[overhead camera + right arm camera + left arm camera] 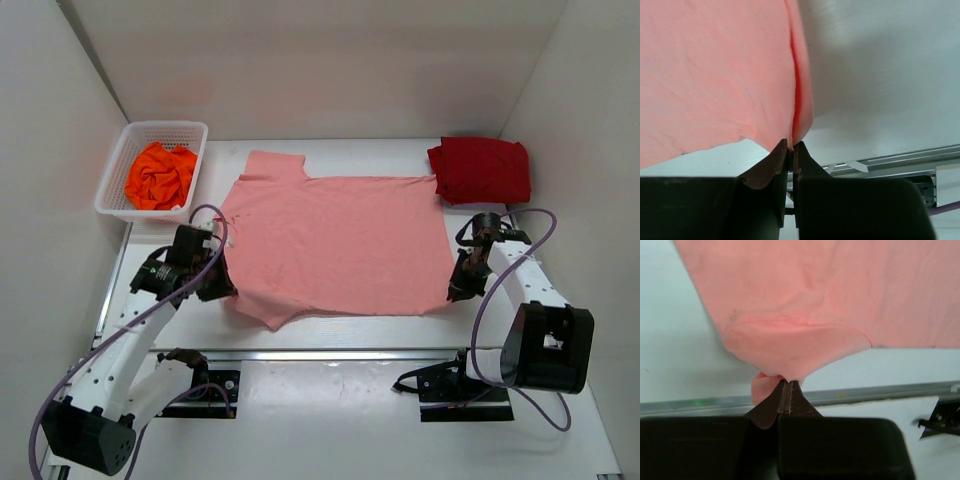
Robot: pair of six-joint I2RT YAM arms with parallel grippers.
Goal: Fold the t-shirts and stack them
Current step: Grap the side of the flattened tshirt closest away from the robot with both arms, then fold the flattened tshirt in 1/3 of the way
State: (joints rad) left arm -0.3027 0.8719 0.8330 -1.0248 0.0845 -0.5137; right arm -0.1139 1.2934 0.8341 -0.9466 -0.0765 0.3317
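A salmon-pink t-shirt point(335, 245) lies spread across the middle of the table. My left gripper point(222, 285) is shut on its near-left sleeve edge, and the pinched cloth point(790, 357) bunches right at the fingertips point(785, 385). My right gripper point(455, 292) is shut on the shirt's near-right corner, where the doubled hem point(797, 107) runs into the jaws. A dark red t-shirt point(481, 169) sits folded at the far right. A bright orange t-shirt point(160, 175) lies crumpled in the basket.
The white lattice basket point(113, 183) stands at the far left corner. A metal rail point(330, 353) runs across the table between the shirt and the arm bases. White walls close in the table on both sides and at the back.
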